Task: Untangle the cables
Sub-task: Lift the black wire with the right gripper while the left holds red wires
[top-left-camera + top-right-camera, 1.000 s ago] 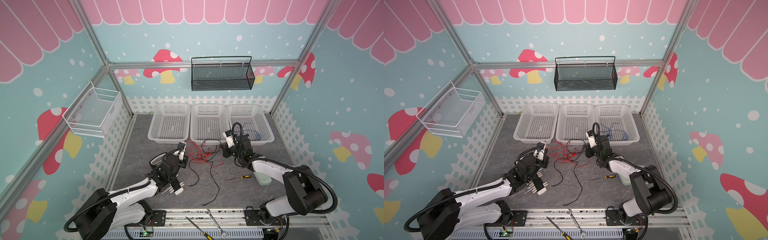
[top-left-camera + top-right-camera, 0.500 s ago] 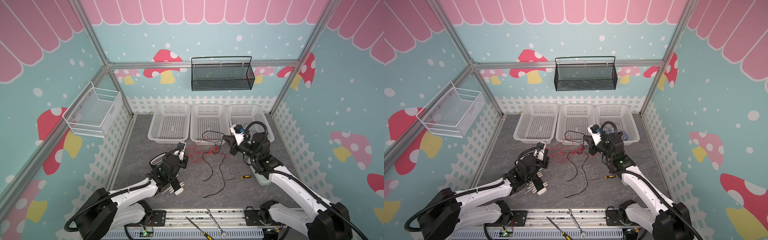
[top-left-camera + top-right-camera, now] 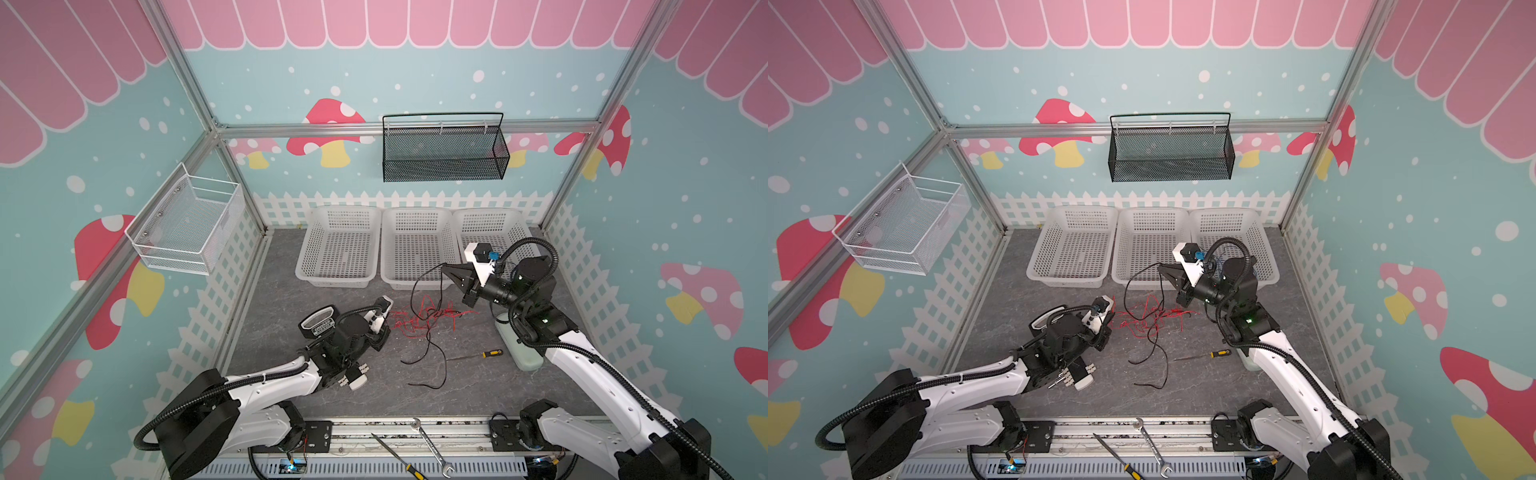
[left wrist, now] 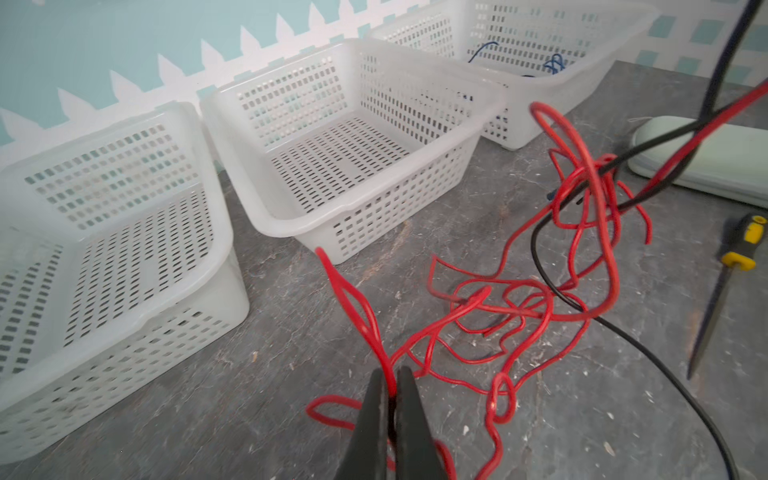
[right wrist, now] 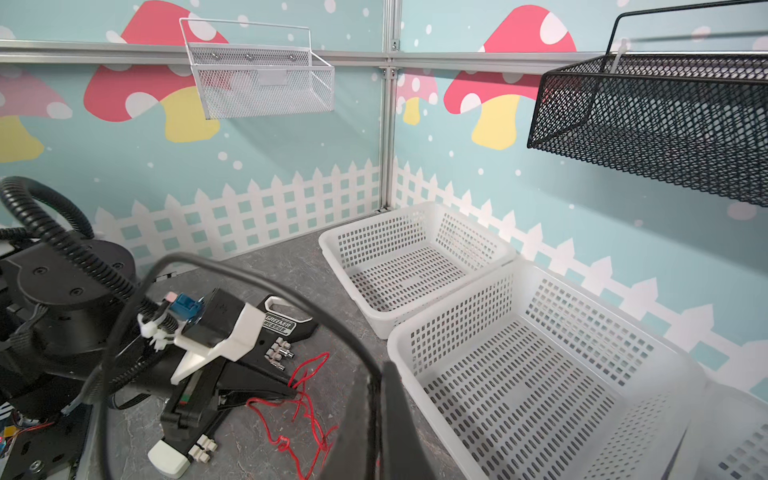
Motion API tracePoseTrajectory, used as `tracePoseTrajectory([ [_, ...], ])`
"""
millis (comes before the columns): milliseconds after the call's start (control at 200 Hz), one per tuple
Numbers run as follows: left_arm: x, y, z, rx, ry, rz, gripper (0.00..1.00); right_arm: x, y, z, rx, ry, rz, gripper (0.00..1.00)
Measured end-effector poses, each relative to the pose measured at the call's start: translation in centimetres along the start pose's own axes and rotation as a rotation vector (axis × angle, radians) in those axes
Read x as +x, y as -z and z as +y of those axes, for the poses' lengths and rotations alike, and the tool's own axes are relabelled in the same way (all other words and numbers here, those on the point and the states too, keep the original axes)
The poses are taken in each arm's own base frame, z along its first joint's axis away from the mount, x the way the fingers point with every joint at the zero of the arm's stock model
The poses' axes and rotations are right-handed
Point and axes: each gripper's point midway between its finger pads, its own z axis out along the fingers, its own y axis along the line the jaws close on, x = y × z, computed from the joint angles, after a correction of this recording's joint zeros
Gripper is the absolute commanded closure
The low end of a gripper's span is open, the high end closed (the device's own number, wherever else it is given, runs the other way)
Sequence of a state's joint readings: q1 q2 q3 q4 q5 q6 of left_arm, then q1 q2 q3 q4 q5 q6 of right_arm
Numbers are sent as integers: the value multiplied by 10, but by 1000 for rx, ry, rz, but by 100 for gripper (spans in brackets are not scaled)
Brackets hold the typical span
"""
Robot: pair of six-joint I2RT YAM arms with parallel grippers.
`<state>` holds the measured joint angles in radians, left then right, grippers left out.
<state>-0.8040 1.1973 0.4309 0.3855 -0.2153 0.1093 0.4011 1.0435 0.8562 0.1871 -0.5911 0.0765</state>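
Right hand lifts the black cable up

Right hand (image 3: 449, 271) is shut tight on the black cable (image 3: 412, 293). A second ago this hand was down low, close to the knot. Now it is up high, over the near edge of the middle basket (image 3: 415, 210). The black cable went up with it and hangs down in a big loop. The rest of it trails on the floor to the near side, left of the screwdriver (image 3: 490, 354).

Left hand (image 4: 390, 386) is shut on the red cable (image 4: 519, 309). It is low on the floor, at the left of the knot, and it has moved only a little. I think it holds the red cable down while the right hand pulls.

So the black cable is coming out of the red one. It still goes through some red loops, so it does not look free yet.

The blue cable (image 4: 555, 64) lies in the right basket (image 3: 490, 212), far from the knot. That one looks done.

The black tool (image 5: 278, 322) by the left arm has the word GREENER on it. I can read no other words
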Motion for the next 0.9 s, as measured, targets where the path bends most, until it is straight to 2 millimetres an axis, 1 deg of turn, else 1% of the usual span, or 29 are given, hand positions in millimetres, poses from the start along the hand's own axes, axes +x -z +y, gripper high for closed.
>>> tracePoseTrajectory([
  [45, 0, 0, -1, 5, -3, -1, 100, 0, -1, -2, 9, 1, 2, 100],
  [70, 0, 0, -1, 6, -3, -1, 96, 0, -3, -4, 12, 0, 3, 100],
  [135, -1, 0, -1, 6, -2, -3, 81, -1, -6, -7, 17, 0, 6, 100],
  [170, -1, 0, -1, 6, -3, -3, 74, -2, -7, -8, 18, 2, 6, 100],
  [295, -3, 1, -2, 11, -3, -7, 64, -3, -11, -10, 16, 6, 6, 100],
  [385, -8, 3, -3, 21, 0, -24, 57, -4, -12, -11, 14, 14, 3, 100],
  [400, -9, 4, -3, 24, -2, -28, 52, -4, -13, -11, 13, 15, 2, 100],
  [415, -10, 4, -3, 26, -1, -31, 50, -5, -13, -11, 13, 17, 1, 100],
  [580, -25, 11, -7, 56, 0, -82, 47, -13, -15, -9, -12, 30, -15, 100],
  [715, -41, 14, -13, 95, -4, -152, 46, -18, -17, -6, -41, 35, -24, 100],
  [785, -48, 12, -17, 112, -12, -184, 46, -19, -18, -4, -57, 36, -26, 100],
  [901, -49, 1, -26, 147, -47, -188, 46, -20, -19, -1, -78, 36, -29, 100],
])
